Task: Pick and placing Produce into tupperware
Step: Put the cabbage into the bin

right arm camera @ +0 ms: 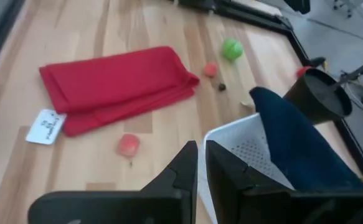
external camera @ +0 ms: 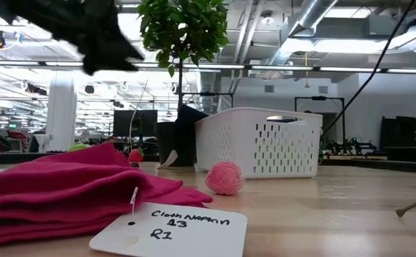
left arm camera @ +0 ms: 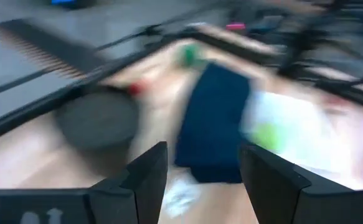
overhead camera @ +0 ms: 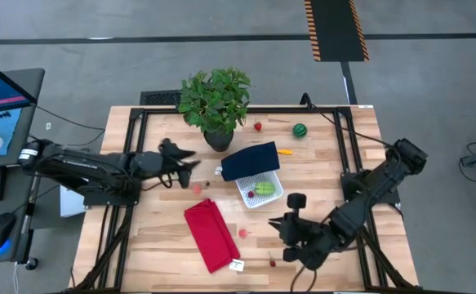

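The white tupperware (overhead camera: 269, 196) stands mid-table, and a navy cloth lies over its far rim. A green piece (overhead camera: 264, 189) and a small red one (overhead camera: 251, 194) lie inside. On the wood lie a striped green ball (overhead camera: 300, 130), a red strawberry (overhead camera: 258, 126), an orange piece (overhead camera: 284, 151), a pink berry (overhead camera: 195, 188), a pink strawberry (right arm camera: 128, 145) and a green ball (right arm camera: 232, 48). My left gripper (left arm camera: 200, 180) hovers open, left of the navy cloth. My right gripper (right arm camera: 200, 163) is shut and empty, near-right of the tupperware (right arm camera: 246, 152).
A folded red cloth (overhead camera: 211, 234) with a white tag (overhead camera: 237, 265) lies near the front edge. The potted plant (overhead camera: 215, 102) stands in its dark pot (overhead camera: 219, 139) just beyond the navy cloth. A tiny red berry (overhead camera: 273, 262) sits by the right gripper. Black frame rails line the table.
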Tool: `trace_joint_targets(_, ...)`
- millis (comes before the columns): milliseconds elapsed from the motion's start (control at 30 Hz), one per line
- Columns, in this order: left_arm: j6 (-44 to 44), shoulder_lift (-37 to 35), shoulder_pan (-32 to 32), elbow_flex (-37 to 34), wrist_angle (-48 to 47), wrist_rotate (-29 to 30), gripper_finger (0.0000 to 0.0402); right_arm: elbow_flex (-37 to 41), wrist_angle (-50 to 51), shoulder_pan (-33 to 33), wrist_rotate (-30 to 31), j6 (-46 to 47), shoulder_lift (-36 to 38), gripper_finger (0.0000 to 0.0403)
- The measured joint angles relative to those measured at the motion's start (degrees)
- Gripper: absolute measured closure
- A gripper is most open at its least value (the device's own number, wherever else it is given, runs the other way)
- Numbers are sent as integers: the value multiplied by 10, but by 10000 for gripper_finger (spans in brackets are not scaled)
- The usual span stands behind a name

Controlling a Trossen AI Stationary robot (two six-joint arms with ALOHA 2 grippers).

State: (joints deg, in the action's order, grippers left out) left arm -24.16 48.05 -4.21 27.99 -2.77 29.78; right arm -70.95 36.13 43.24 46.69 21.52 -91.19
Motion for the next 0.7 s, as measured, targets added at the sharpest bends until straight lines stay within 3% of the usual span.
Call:
trace_joint_targets(67,-48,-21,-8,1,-65,35,217,10,-9,4,3,7,0,347)
trace_joint_targets(233,-119,-26,-32,-15,-132,23,217,18,-13,-7,17,29,0,347)
trace_joint_targets(567,-94,38,-35,-28,-75,48,216,18,-20,-30,29,21,0,347)
trace_joint_targets(700,-150,38,-38,-22,-95,92,207,18,-19,-37,28,6,1,347)
